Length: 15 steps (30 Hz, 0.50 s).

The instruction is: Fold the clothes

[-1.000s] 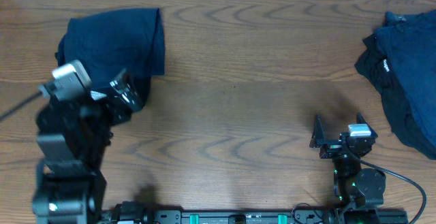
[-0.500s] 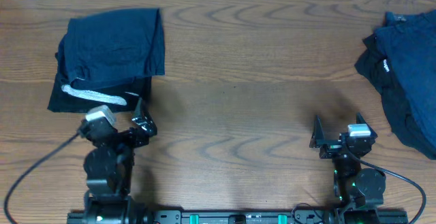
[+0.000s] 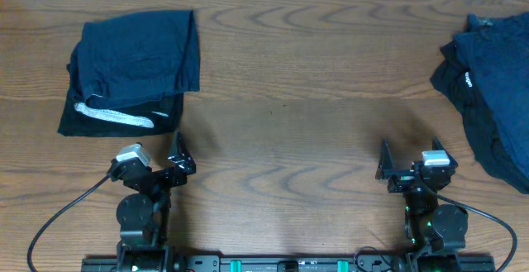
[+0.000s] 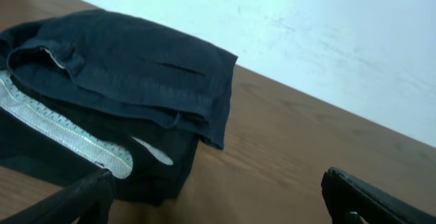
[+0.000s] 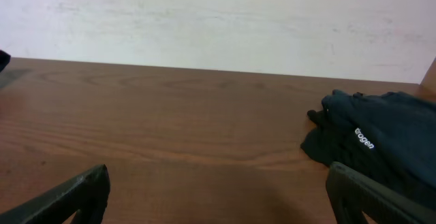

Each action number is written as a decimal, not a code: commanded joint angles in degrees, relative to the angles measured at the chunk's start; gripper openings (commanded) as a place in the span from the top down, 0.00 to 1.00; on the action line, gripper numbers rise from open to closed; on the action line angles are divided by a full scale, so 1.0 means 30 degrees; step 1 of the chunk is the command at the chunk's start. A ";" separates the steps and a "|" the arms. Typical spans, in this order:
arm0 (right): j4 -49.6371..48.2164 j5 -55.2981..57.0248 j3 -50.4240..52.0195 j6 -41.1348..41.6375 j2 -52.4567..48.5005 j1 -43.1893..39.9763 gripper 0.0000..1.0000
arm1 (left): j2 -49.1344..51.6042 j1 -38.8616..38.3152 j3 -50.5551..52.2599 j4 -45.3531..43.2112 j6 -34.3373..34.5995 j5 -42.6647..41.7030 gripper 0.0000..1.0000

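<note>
I note left gripper, right gripper agape, empty. Folded clothes: soft navy over black, speckled grey band. Right of them, crumpled clothes; lettering legible only by right wrist.

Looks like a robotics lab test bench, not a home: wood-grain table set against a plain white wall, left arm and right arm mounted on a black base rail with green indicator lights, black cable trailing loose over the tabletop.
</note>
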<state>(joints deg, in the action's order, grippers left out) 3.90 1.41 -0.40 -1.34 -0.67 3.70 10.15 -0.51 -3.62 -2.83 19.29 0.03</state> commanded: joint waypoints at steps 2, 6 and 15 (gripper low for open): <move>0.0095 -0.0044 0.0029 -0.0291 0.0131 -0.0138 0.01 | -0.0495 -0.0073 0.0124 -0.0095 -0.0627 0.0233 0.02; 0.0095 -0.0044 0.0029 -0.0291 0.0131 -0.0138 0.01 | -0.0605 -0.0073 0.0226 -0.0087 -0.0612 0.0357 0.02; 0.0095 -0.0044 0.0029 -0.0291 0.0131 -0.0138 0.01 | -0.1515 -0.0080 0.0874 -0.0102 -0.0612 0.0357 0.02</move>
<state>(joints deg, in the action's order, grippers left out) 3.90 1.41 -0.40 -1.34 -0.69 3.70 7.40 -0.49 -2.76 -2.90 18.17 0.43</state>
